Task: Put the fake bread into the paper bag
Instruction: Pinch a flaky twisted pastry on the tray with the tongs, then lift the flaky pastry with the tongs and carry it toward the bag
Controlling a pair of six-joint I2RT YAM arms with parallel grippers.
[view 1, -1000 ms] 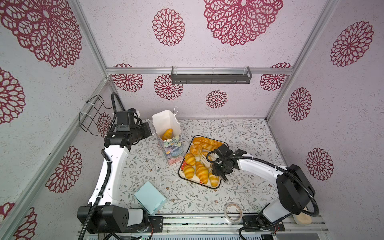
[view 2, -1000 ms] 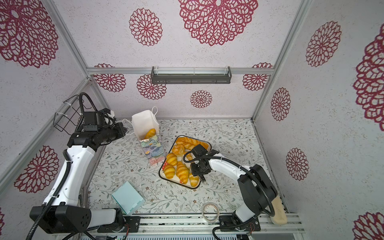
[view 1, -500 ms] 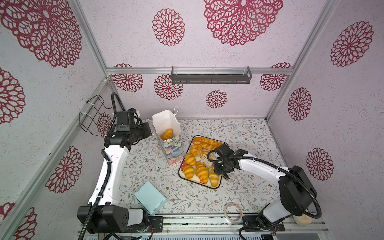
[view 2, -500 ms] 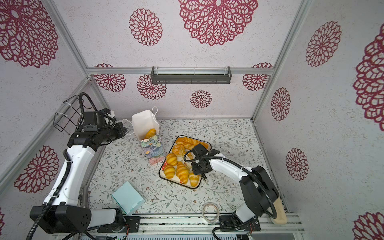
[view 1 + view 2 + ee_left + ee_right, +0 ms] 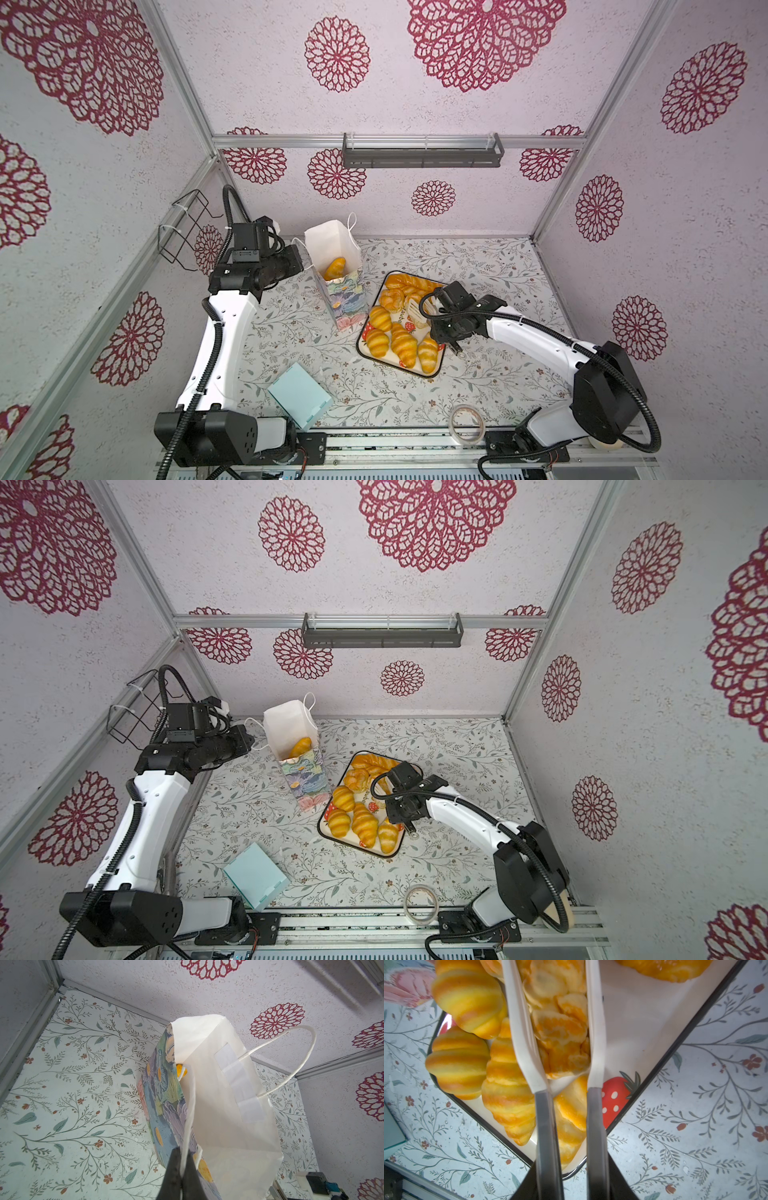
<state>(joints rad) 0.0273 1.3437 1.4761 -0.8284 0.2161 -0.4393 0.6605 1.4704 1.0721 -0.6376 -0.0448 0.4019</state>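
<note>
Right hand [image 5: 572, 1187] — tongs [image 5: 527, 1049] around bread [image 5: 562, 1028]

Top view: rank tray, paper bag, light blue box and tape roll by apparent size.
1. Tray
2. Paper bag, a near tie; it stands taller, nearer the camera, so unsure.
3. Light blue box
4. Tape roll

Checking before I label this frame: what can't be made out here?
- Inside the paper bag: both top views show one bread; the walls hide anything beneath it.
- Tips of the tongs: cut off by the right wrist view's edge, so the grip on the flaky pastry is unclear.
- The right gripper: its body hides its fingers in both top views; the wrist view's edge crops them.
</note>
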